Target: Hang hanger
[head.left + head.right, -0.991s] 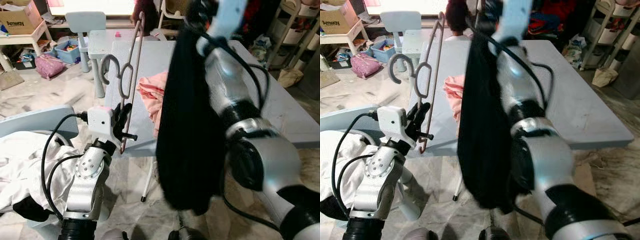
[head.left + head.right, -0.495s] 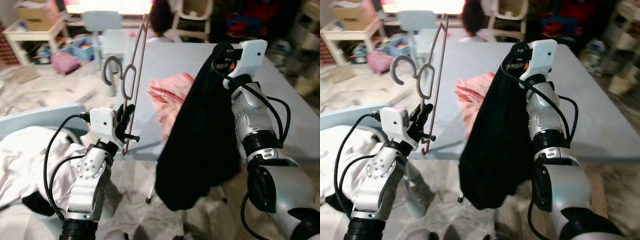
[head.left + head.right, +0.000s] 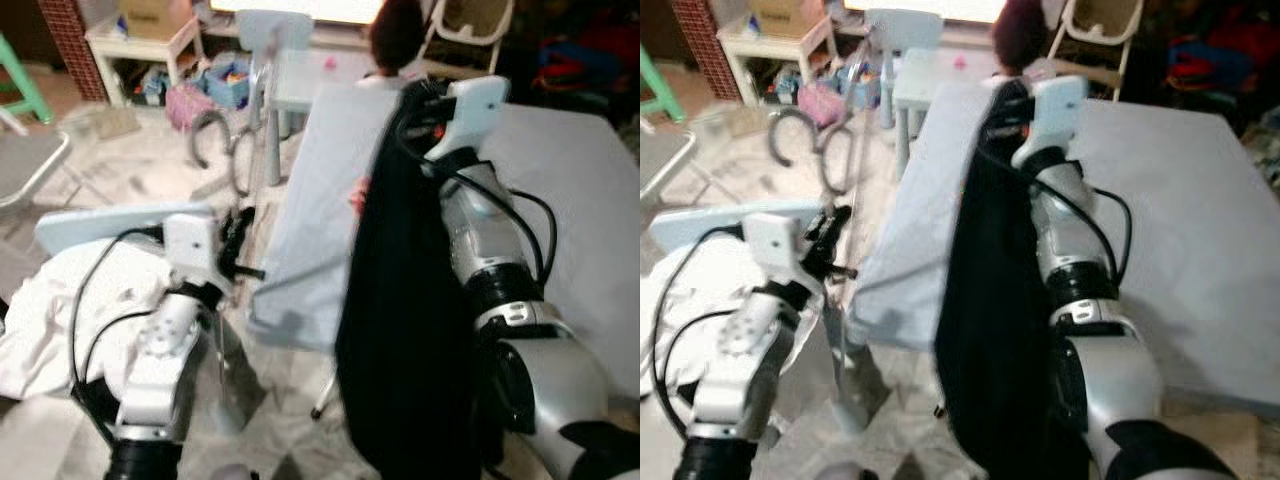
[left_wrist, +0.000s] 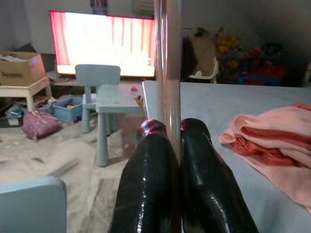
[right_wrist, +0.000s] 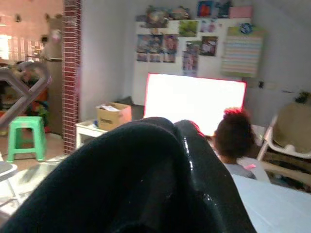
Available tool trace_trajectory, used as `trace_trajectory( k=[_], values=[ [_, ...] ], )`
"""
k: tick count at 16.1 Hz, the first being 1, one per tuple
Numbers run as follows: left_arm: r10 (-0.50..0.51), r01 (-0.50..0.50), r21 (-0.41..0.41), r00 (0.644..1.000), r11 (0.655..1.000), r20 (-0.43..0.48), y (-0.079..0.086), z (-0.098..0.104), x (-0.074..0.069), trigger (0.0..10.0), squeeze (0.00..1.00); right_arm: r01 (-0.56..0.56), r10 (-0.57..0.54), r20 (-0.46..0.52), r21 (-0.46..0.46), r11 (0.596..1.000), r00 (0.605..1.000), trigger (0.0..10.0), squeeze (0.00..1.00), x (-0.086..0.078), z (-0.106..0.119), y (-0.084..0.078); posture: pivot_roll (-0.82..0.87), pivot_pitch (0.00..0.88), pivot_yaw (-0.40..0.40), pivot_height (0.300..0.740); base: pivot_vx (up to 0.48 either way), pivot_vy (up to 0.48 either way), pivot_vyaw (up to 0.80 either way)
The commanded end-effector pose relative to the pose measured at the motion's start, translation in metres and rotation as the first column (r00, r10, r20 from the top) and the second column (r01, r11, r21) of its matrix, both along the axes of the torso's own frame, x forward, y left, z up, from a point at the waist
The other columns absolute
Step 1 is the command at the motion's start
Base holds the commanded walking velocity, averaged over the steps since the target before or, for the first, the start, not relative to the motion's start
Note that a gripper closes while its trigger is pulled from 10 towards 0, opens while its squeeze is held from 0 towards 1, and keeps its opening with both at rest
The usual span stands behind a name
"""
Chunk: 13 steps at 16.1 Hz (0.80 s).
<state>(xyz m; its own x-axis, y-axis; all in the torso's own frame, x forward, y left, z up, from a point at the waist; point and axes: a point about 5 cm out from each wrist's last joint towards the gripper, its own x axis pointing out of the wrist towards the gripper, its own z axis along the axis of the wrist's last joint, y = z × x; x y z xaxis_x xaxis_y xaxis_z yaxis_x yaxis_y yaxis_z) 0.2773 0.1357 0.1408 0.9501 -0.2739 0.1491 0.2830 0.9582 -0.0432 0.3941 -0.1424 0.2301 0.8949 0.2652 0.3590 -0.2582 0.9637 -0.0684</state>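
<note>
Since the earlier frame the view has swung left; the hanger (image 3: pixel 825 150) is held upright as before, hook leftward, its bar pinched by the closed left gripper (image 4: pixel 167 145). A black garment (image 3: pixel 405 300) is clamped by the right gripper (image 3: pixel 415 105) over the table (image 3: pixel 1180 210). Threading the hanger into the garment appears to be next.

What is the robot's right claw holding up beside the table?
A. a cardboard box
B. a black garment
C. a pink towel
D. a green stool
B: the right claw is shut on a black garment that hangs down by the grey table.
</note>
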Motion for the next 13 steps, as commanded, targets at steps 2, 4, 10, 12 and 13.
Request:
trace_trajectory(
  k=[2,4,10,12,13],
  values=[
    [-0.037,0.037,-0.001,0.999,0.999,-0.015,-0.01,-0.003,-0.002,10.0,0.0,0.094,-0.094,0.033,0.004,0.996,0.995,10.0,0.0,0.0,0.012,-0.019,-0.03,0.0,-0.036,0.74,0.315,0.0,0.0],
    [-0.03,0.031,0.006,0.999,1.0,-0.026,-0.011,-0.004,-0.002,10.0,0.0,0.156,-0.156,0.005,-0.006,0.988,0.988,10.0,0.0,0.002,0.008,-0.027,-0.03,0.0,-0.036,0.74,0.135,0.0,0.0],
    [-0.028,0.029,0.02,0.999,0.999,-0.04,-0.012,-0.006,-0.001,10.0,0.0,0.332,-0.337,-0.047,-0.091,0.939,0.94,10.0,0.0,0.021,0.045,-0.057,-0.02,0.0,-0.045,0.74,0.0,0.0,0.0],
    [-0.025,0.025,0.02,0.999,0.999,-0.039,-0.012,-0.005,-0.001,10.0,0.0,0.418,-0.423,-0.084,-0.075,0.906,0.902,10.0,0.0,0.026,0.078,-0.074,-0.01,0.002,-0.055,0.74,0.0,0.0,0.0],
    [-0.023,0.023,0.019,0.999,1.0,-0.039,-0.012,-0.005,-0.001,10.0,0.0,0.456,-0.458,-0.108,-0.045,0.889,0.882,10.0,0.0,0.025,0.087,-0.083,-0.01,0.002,-0.06,0.74,0.0,0.0,0.0]
  ],
)
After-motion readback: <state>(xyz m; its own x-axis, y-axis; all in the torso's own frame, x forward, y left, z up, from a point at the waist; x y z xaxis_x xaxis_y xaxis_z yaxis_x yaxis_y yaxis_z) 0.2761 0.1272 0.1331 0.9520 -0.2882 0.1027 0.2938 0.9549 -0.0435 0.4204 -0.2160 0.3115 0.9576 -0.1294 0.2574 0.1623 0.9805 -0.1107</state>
